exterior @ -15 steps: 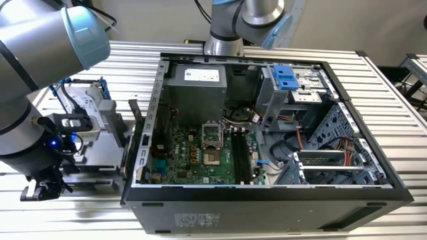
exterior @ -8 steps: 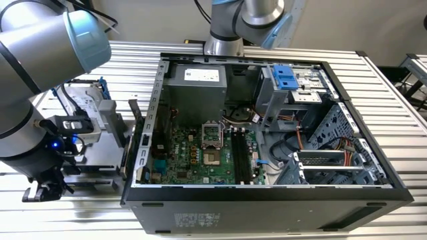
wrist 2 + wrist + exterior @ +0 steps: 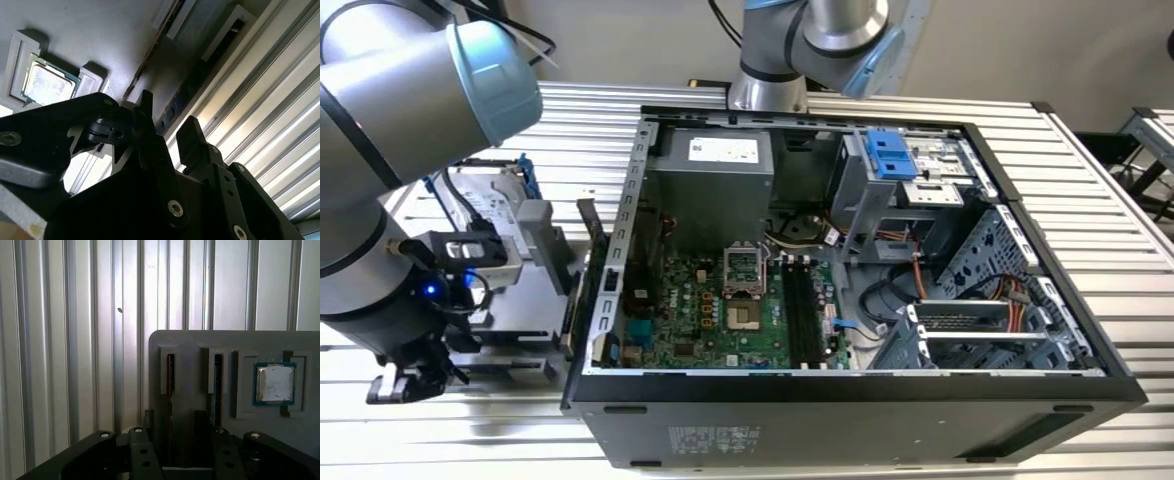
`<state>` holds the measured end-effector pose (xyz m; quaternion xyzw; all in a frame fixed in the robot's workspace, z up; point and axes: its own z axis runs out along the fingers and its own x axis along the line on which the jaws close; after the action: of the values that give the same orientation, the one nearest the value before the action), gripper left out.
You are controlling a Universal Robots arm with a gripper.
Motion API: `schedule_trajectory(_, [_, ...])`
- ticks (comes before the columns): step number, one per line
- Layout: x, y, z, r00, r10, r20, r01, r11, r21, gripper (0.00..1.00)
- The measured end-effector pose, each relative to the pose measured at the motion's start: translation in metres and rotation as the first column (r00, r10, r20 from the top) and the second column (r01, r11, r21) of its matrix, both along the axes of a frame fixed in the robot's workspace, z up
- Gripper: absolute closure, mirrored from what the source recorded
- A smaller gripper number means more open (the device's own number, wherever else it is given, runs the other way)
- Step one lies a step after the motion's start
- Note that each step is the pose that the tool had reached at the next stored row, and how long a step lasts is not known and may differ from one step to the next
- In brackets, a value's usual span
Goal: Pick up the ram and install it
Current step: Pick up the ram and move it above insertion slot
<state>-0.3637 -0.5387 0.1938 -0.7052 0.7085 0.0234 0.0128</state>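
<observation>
as its two black fingers stand parted and clasp nothing, the black gripper [image 3: 175, 416] hangs over the flat grey plastic holder plate [image 3: 195, 347], straddling the slot where the ram [image 3: 170, 377], a thin stick seen edge-on, stands. a second such stick [image 3: 217, 385] fills the plate's neighbouring slot, and a square silver processor chip [image 3: 274, 383] lies in its recess.

An open black computer case [image 3: 854, 425] lies on a slatted metal table [image 3: 1107, 170], with a green motherboard [image 3: 700, 335] and a grey power supply [image 3: 714, 190] inside. A processor [image 3: 274, 383] sits in a grey holder [image 3: 195, 345].
</observation>
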Motion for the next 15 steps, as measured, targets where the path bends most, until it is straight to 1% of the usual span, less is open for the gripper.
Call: schedule_trajectory(15, [0.0,0.0,-0.0004,1.0,0.0,-0.0001,0.0,1.0,0.0,1.0])
